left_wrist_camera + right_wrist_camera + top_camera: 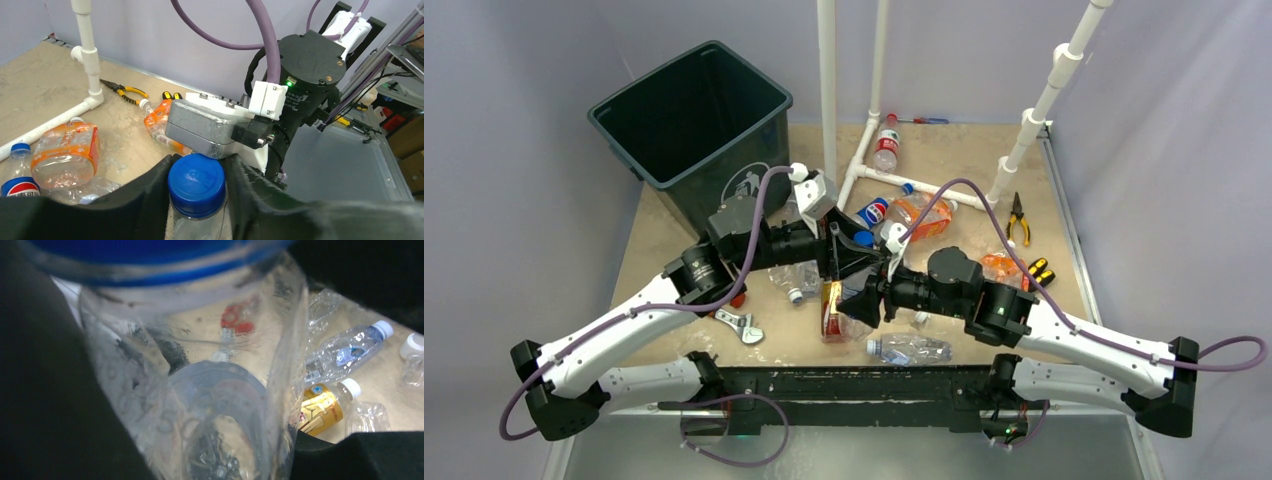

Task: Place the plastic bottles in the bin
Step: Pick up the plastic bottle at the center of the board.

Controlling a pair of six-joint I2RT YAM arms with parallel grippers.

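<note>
The clear blue-capped bottle [196,186] hangs above the middle of the table [954,150], caught where the two arms meet nose to nose. The right jaws grip its clear body. That body fills the right wrist view, cap at the top and base pointing down toward the loose bottles [345,347] lying on the table, so its long axis runs roughly upright. The left jaws reach it from the opposite side and stand one on each flank of the cap. They seem to press on it, though that view cuts off too low to be sure the grip is firm. The bin [714,190] stands at the far left corner, just beyond the left arm [624,330] and well apart from the right arm [1074,335]. The left arm is therefore the one placed to carry the bottle there once the right jaws let go, leftward, away from the bases and up over the rim.
</note>
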